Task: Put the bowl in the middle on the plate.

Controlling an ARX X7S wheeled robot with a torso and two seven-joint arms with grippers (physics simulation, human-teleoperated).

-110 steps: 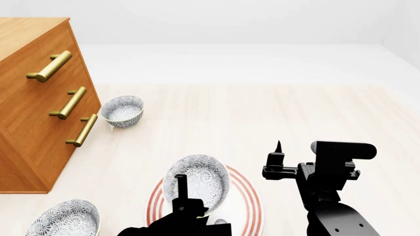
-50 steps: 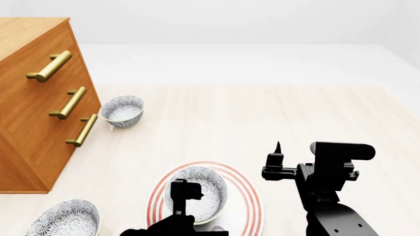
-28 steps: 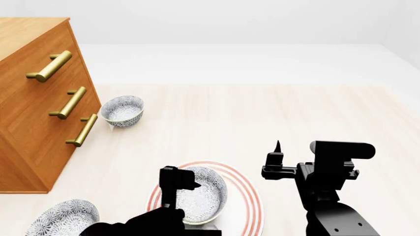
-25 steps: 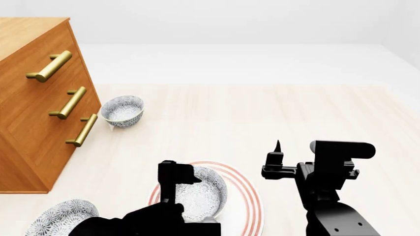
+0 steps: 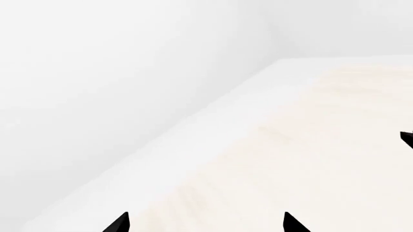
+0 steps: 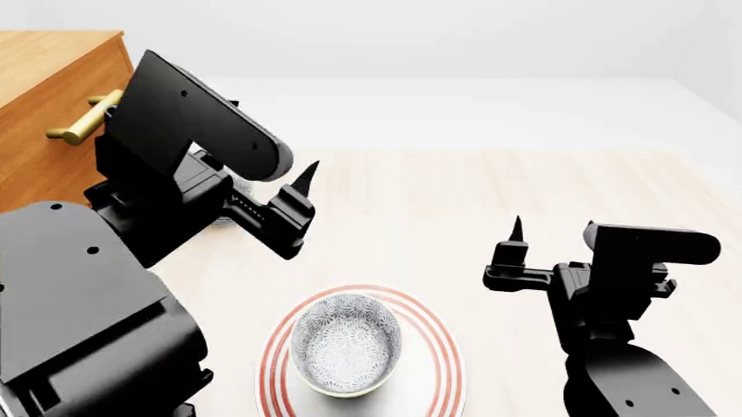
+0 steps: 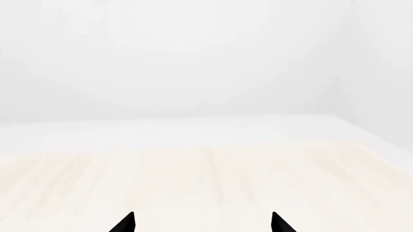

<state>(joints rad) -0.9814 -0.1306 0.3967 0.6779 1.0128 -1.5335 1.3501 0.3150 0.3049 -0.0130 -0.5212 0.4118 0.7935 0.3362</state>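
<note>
The patterned bowl (image 6: 344, 343) stands upright inside the red-ringed white plate (image 6: 439, 352), near the front of the pale wooden surface, with nothing touching it. My left gripper (image 6: 299, 187) is raised well above and behind the bowl. In the left wrist view the left gripper (image 5: 204, 224) is open, and only bare surface shows between its black fingertips (image 5: 119, 223). My right gripper (image 6: 515, 234) hovers to the right of the plate. The right wrist view shows the right gripper (image 7: 202, 224) open and holding nothing.
A wooden drawer cabinet (image 6: 47, 95) with brass handles (image 6: 82, 126) stands at the far left, largely hidden behind my left arm (image 6: 116, 261). The pale wooden surface (image 6: 464, 191) stretches back to a white wall.
My left gripper has let go of the bowl and risen up and back to the left, now filling the left of the head view. The bowl stays on the plate. The right arm barely shifted.
</note>
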